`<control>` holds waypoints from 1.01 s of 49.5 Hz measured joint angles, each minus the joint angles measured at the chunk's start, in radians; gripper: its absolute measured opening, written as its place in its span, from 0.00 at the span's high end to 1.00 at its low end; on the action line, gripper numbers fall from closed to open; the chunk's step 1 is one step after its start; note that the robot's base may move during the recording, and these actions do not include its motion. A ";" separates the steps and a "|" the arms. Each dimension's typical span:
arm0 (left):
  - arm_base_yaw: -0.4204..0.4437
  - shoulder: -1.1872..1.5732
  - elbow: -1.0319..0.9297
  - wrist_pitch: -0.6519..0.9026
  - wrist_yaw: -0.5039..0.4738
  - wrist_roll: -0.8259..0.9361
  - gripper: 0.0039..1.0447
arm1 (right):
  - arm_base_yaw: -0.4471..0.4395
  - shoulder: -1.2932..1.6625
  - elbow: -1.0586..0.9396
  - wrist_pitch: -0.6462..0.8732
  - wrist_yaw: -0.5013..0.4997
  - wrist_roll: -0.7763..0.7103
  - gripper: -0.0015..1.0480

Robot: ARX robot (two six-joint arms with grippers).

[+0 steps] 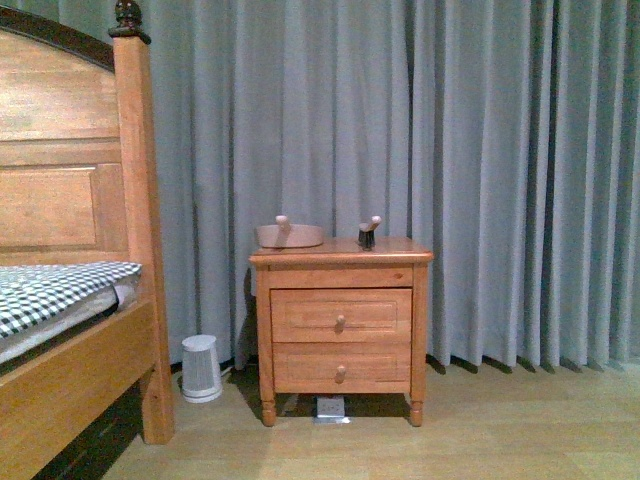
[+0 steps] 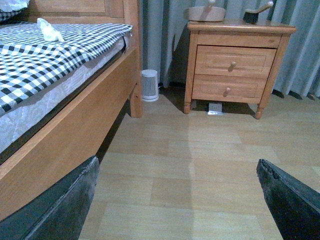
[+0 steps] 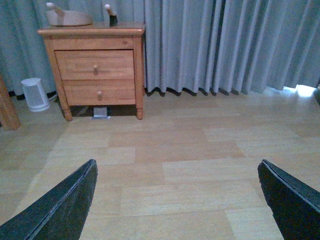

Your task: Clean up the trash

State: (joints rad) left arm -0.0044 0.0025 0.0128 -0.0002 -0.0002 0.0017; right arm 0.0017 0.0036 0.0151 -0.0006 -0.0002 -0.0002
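Crumpled white tissue (image 2: 50, 31) sat on the black-and-white checked bed (image 2: 75, 55), near its headboard end. Left gripper (image 2: 176, 169), fingers wide and empty, hung well apart; it would do best to come in over the mattress edge. Right gripper (image 3: 176, 169) gaped too.

One bed (image 2: 75, 135), one crumpled tissue (image 2: 50, 31), one nightstand (image 1: 341, 262) with two drawers (image 1: 341, 315), one dustpan (image 1: 290, 235), one brush (image 1: 368, 234), one white bin (image 1: 201, 368), one floor socket
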 joint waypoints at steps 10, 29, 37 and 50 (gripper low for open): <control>0.000 0.000 0.000 0.000 0.000 0.000 0.07 | 0.000 0.000 0.000 0.000 0.000 0.000 0.07; 0.000 0.000 0.000 0.000 0.000 0.000 0.07 | 0.000 0.000 0.000 0.000 0.000 0.000 0.07; 0.000 0.000 0.000 0.000 0.000 0.000 0.07 | 0.000 0.000 0.000 0.000 0.000 0.000 0.07; 0.000 0.000 0.000 0.000 0.000 0.000 0.07 | 0.000 0.000 0.000 0.000 0.000 0.000 0.07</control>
State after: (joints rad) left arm -0.0044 0.0025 0.0128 -0.0002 -0.0002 0.0017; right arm 0.0017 0.0036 0.0151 -0.0006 -0.0002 -0.0002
